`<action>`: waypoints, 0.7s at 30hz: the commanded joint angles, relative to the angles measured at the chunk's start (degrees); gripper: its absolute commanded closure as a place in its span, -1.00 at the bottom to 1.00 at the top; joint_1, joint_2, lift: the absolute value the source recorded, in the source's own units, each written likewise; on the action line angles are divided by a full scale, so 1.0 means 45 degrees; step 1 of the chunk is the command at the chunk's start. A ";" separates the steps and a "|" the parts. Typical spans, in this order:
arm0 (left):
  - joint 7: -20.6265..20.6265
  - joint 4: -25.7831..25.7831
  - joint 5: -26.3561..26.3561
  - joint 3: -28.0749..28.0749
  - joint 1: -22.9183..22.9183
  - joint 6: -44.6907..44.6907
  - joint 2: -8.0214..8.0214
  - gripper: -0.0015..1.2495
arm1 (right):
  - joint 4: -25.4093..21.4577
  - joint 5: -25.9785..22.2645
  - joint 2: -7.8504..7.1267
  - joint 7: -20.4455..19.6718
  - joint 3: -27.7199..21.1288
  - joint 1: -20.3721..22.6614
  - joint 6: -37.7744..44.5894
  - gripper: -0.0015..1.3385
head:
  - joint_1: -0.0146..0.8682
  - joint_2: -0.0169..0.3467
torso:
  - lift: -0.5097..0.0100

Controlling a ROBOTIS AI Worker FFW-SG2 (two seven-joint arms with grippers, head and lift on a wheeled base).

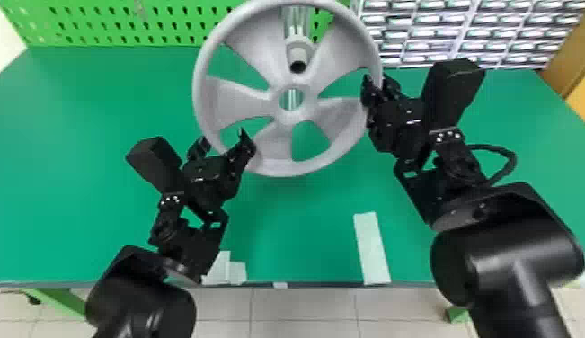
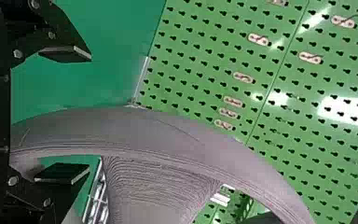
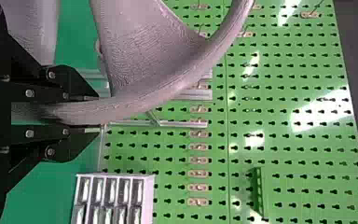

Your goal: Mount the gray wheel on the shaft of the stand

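The gray wheel (image 1: 241,103) is held above the table with its face toward the head camera. Through its upper opening shows the stand's shaft (image 1: 299,50), its round end above the hub hole in the head view; the shaft is not in that hole. My right gripper (image 1: 377,83) is closed on the rim at the wheel's right side; in the right wrist view both fingers of the gripper (image 3: 98,114) press the rim (image 3: 144,100). At the lower left, my left gripper (image 1: 223,140) is open around the rim; in the left wrist view a wide gap separates the fingers of the gripper (image 2: 89,113), the rim (image 2: 158,135) passing between them.
A green pegboard (image 1: 125,22) rises behind the green table (image 1: 80,99). At the back right stands a rack of small drawers (image 1: 466,31). White strips (image 1: 371,247) lie near the table's front edge, others (image 1: 223,269) by the left arm.
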 commanded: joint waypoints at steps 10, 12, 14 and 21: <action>-0.0214 0.0598 0.0216 -0.0040 -0.0337 -0.0966 0.0003 -0.17 | 0.0117 -0.0001 0.0015 -0.0001 0.0004 0.0004 0.0057 0.77 | 0.99 -0.62 | 0.57; -0.0233 0.0598 0.0079 -0.0020 -0.0337 -0.1024 0.0003 -0.17 | 0.0117 -0.0020 0.0015 -0.0001 -0.0015 0.0004 0.0057 0.77 | 0.99 -0.62 | 0.57; -0.0272 0.0696 0.0040 -0.0020 -0.0337 -0.1142 0.0003 -0.15 | 0.0117 -0.0040 0.0015 -0.0001 0.0004 0.0004 0.0057 0.77 | 0.99 -0.62 | 0.57; -0.0663 0.0872 0.0060 0.0058 -0.0591 -0.1474 -0.0017 -0.13 | 0.0175 -0.0020 -0.0005 -0.0001 0.0043 0.0004 0.0116 0.77 | 0.99 -0.62 | 0.57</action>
